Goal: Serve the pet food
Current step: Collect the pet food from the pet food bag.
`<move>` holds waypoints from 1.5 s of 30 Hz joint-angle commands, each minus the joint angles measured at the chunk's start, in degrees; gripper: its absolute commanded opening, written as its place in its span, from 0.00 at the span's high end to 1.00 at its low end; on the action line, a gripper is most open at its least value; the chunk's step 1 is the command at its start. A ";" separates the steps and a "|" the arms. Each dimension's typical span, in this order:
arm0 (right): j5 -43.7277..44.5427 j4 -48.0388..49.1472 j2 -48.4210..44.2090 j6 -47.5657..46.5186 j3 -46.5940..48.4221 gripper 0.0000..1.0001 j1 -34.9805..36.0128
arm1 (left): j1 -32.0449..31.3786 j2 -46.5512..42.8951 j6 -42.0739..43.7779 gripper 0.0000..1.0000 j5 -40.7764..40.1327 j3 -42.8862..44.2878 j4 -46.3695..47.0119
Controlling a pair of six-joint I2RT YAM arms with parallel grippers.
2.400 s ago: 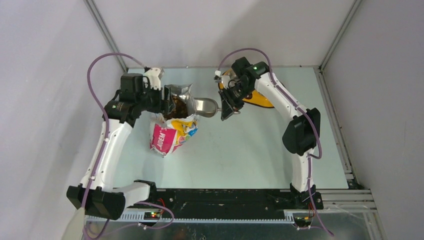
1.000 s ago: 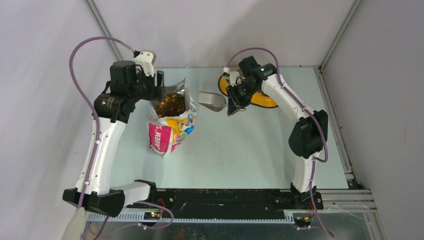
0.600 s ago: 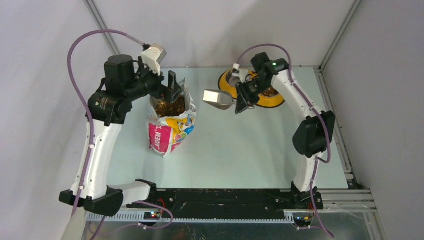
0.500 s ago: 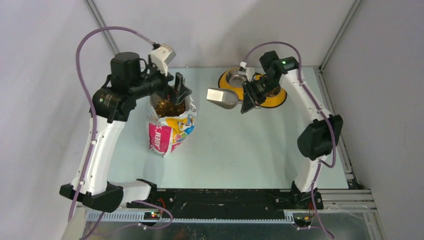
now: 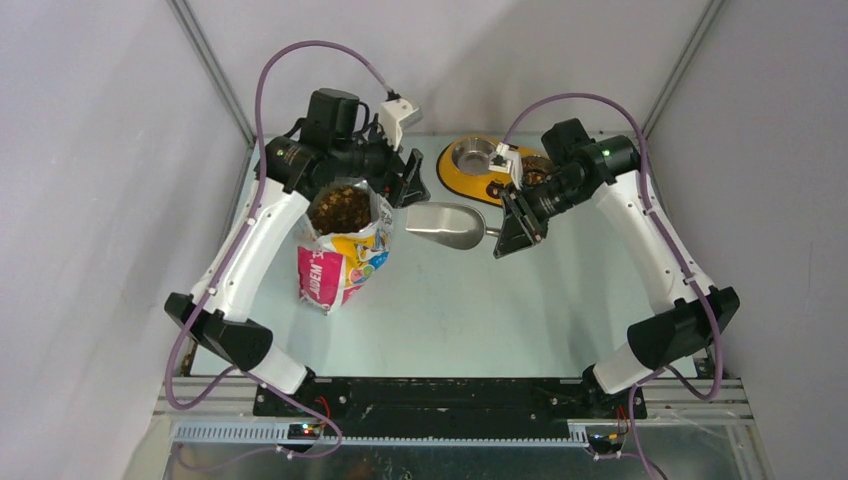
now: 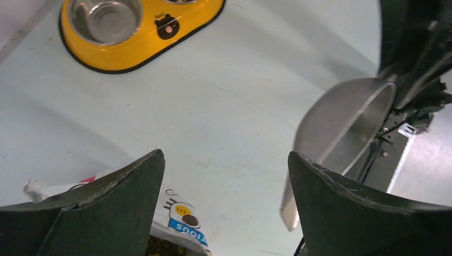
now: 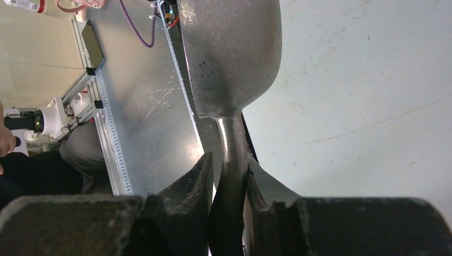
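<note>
The pet food [image 5: 342, 208] shows as brown kibble in the open top of the white-orange-pink bag [image 5: 340, 265], which stands left of centre. My left gripper [image 5: 408, 185] hangs open just right of the bag's mouth with nothing between its fingers; in the left wrist view, the gripper [image 6: 225, 157] looks down on the bag's edge [image 6: 181, 221]. The grey metal scoop [image 5: 450, 225] hovers right of the bag with no kibble showing in it. My right gripper [image 5: 505, 235] is shut on its handle [image 7: 232, 154]. More kibble [image 5: 537, 172] lies in the feeder's right bowl.
The yellow double-bowl feeder [image 5: 470, 185] lies at the back centre, its left steel bowl [image 5: 473, 155] bare, also in the left wrist view [image 6: 106, 18]. The right arm partly covers the feeder's right bowl. The enclosure walls stand close at the back and sides.
My left gripper let go of the bag's left rim, opened wide and swung across to the bag's right side. The right arm lifted the scoop and moved it a little to the right.
</note>
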 commanded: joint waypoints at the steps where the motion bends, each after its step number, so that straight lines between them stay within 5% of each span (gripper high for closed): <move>1: -3.24 3.26 -1.59 -0.05 -0.45 1.00 -0.25 | -1.45 -1.66 1.24 0.08 6.09 1.78 -1.76; 17: -3.48 2.97 1.59 -1.92 -0.66 1.00 0.35 | -1.19 -5.60 0.61 0.04 11.74 -5.28 -0.46; 26: -6.29 2.91 0.75 -1.78 0.98 1.00 0.14 | -2.19 -4.51 1.36 0.07 6.98 -8.89 0.69; 28: -6.58 2.91 0.47 -1.74 1.14 1.00 0.16 | -2.20 -4.06 1.11 0.15 7.33 -8.76 0.70; 37: -9.59 5.90 -0.61 0.31 1.12 1.00 -0.65 | -2.20 -2.92 -1.85 0.97 6.80 -8.33 1.89; 45: -14.76 18.65 -3.89 10.62 -3.99 0.97 -5.30 | -1.15 -4.80 -6.42 1.00 6.50 -12.39 6.14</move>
